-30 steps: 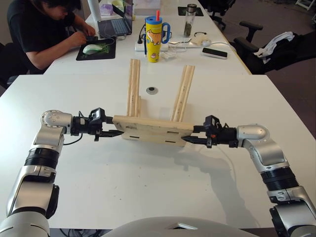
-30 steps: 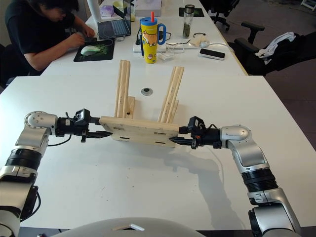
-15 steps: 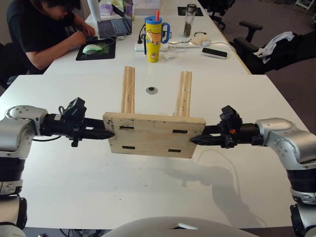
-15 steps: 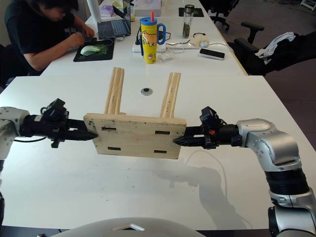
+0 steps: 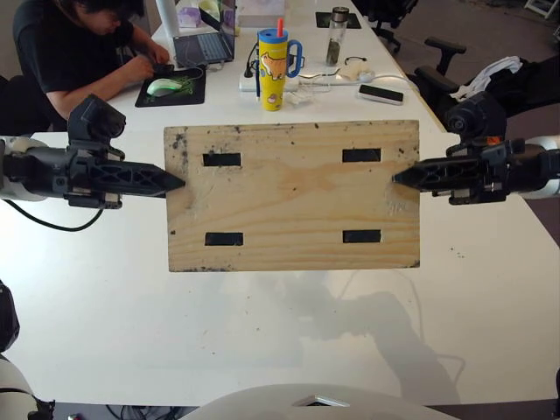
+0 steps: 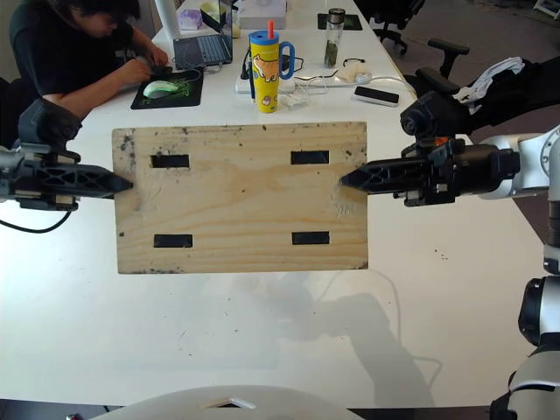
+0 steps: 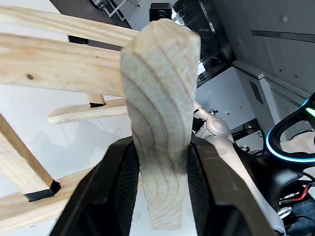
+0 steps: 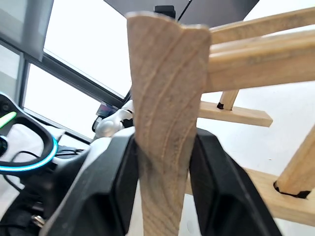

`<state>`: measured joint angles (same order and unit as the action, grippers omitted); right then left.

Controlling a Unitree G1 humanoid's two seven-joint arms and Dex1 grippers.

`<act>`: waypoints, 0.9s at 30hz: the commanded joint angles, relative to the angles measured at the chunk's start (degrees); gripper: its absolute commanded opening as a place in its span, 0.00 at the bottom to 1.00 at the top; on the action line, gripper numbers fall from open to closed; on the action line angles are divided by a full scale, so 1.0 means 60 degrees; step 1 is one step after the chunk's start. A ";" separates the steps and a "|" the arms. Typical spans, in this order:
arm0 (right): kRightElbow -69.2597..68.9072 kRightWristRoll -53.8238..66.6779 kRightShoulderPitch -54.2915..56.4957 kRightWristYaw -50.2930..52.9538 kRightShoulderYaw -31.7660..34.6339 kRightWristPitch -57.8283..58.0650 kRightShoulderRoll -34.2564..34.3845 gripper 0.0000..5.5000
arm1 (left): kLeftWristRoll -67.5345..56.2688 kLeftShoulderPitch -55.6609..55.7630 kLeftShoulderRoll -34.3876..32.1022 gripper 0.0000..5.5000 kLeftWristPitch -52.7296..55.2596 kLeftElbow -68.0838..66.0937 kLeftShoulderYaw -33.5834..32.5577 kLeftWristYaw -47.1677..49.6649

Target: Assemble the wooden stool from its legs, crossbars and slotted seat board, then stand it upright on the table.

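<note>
The assembled wooden stool hangs in the air above the white table [image 5: 262, 332]. Its slotted seat board [image 5: 293, 197] faces me flat, with four dark slots showing and the legs hidden behind it. My left gripper [image 5: 175, 182] is shut on the board's left edge. On the opposite edge, my right gripper [image 5: 401, 178] is shut as well. In the left wrist view the board's edge [image 7: 160, 98] sits clamped between black fingers [image 7: 118, 182], with legs [image 7: 59, 64] running off behind. The right wrist view has the other edge [image 8: 165, 98] between fingers [image 8: 118, 177], plus legs [image 8: 256, 54] and a crossbar [image 8: 236, 114].
Beyond the board, the far table carries a yellow cup [image 5: 272, 70], a bottle [image 5: 334, 37], a phone [image 5: 380, 93] and a laptop [image 5: 203, 39]. A person sits at its left end. An office chair [image 5: 442, 61] stands at the far right.
Both arms have risen, lifting the stool off the table. The stool has tipped so the seat board faces me and covers the legs.
</note>
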<state>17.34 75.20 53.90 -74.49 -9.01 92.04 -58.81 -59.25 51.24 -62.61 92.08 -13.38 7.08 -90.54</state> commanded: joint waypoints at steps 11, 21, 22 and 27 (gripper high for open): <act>0.1866 -0.0731 -0.1006 0.0137 -0.0336 0.0065 0.0963 0.42 | 0.0459 0.0842 0.0729 0.36 -0.0517 -0.3510 0.1361 -0.0322; 0.1866 -0.1953 -0.1433 -0.0204 0.0132 0.0005 0.0990 0.70 | 0.0896 0.0753 0.0564 0.64 -0.1720 -0.4913 0.2017 -0.0325; 0.1749 -0.2010 -0.1541 -0.0196 0.0188 0.0005 0.0988 0.74 | 0.0886 0.0722 0.0521 0.67 -0.1762 -0.4917 0.2107 -0.0325; 0.0469 -0.2142 -0.2773 0.0146 0.0630 -0.0116 0.0913 0.88 | 0.0961 0.0066 -0.0107 0.80 -0.2533 -0.4451 0.3213 -0.0326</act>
<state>22.70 63.37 39.78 -74.88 -6.83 91.67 -52.83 -53.74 53.25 -61.30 78.18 -41.46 24.04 -92.46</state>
